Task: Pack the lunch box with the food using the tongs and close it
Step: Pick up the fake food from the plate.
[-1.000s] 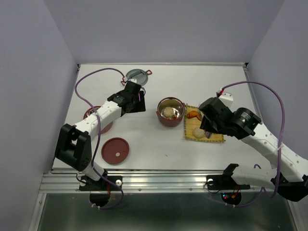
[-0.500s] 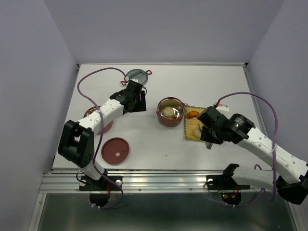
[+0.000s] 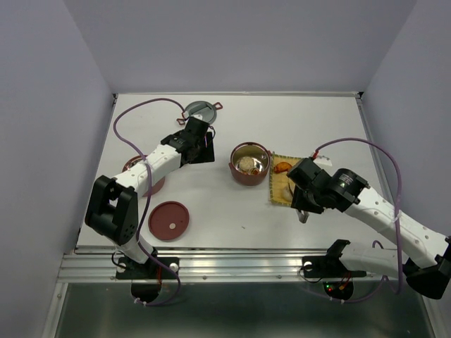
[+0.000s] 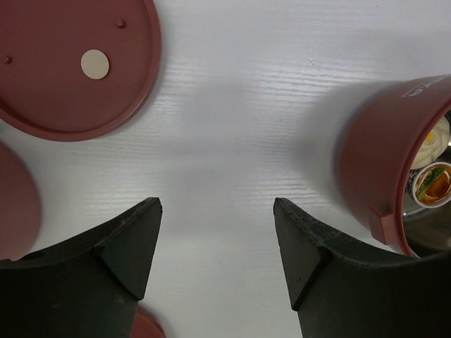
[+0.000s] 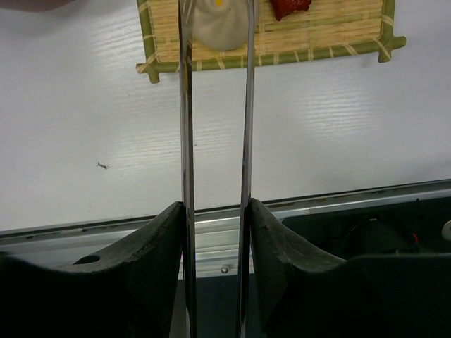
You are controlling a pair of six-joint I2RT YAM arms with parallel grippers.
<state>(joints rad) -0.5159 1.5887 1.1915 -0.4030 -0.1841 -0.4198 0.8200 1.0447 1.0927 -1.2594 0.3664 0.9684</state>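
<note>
The lunch box bowl [image 3: 250, 163], dark red with a steel inside, stands mid-table with food [image 4: 433, 179] in it. Its flat red lid [image 3: 169, 220] lies near the front left. My left gripper [image 3: 204, 151] hangs open and empty between lid [image 4: 77, 63] and bowl [image 4: 384, 162]. My right gripper [image 5: 217, 208] is shut on the tongs [image 5: 184, 105], over the mat's near side [image 3: 301, 201]. The two silver arms reach forward to a pale bun [image 5: 218, 24] on the yellow mat [image 5: 317, 44]. An orange-red piece [image 5: 290, 7] lies beside the bun.
A second red bowl [image 3: 144, 179] sits half under my left arm. A grey lid [image 3: 199, 110] lies at the back. The table's metal front rail [image 5: 338, 204] runs just below my right gripper. Purple walls close in on three sides.
My right arm has swung down towards the near edge of the mat, carrying the tongs with it. The left arm has hardly moved.
</note>
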